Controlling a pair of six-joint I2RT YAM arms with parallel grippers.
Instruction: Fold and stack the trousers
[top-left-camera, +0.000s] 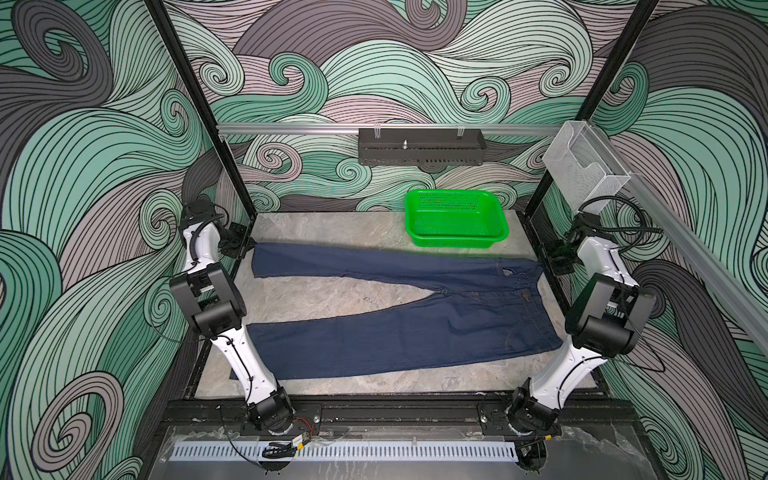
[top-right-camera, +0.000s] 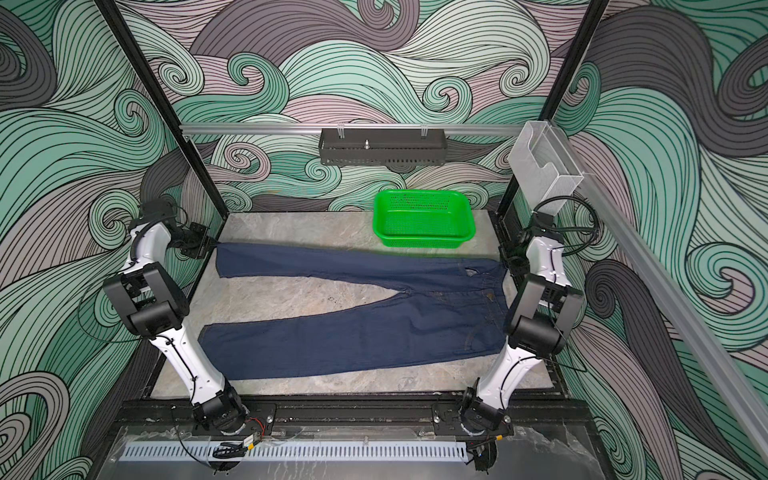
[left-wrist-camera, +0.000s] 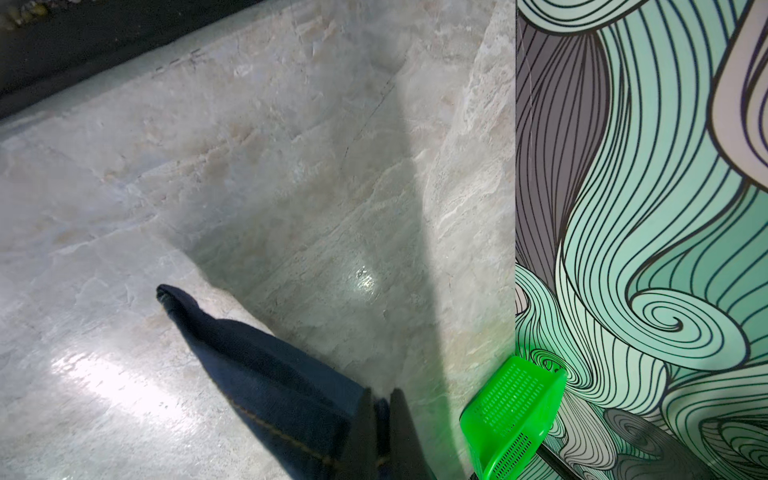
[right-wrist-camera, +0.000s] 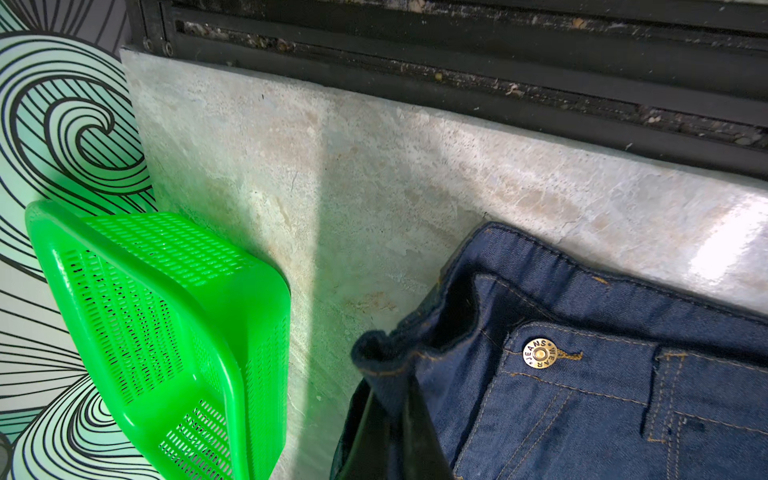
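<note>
The trousers (top-left-camera: 415, 332) lie spread flat in the middle of the counter (top-left-camera: 332, 232) in both top views, with the legs pointing left and the waist on the right. The left tool (left-wrist-camera: 382, 395) is pinching the end of the far leg, and the right tool (right-wrist-camera: 392, 390) is pinching the waistband. A green basket (top-left-camera: 455, 220) sits behind them, up and to the right of the middle.

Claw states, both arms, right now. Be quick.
Left claw: closed, holding the trousers by a leg hem.
Right claw: closed, holding the trousers by the waistband.
</note>
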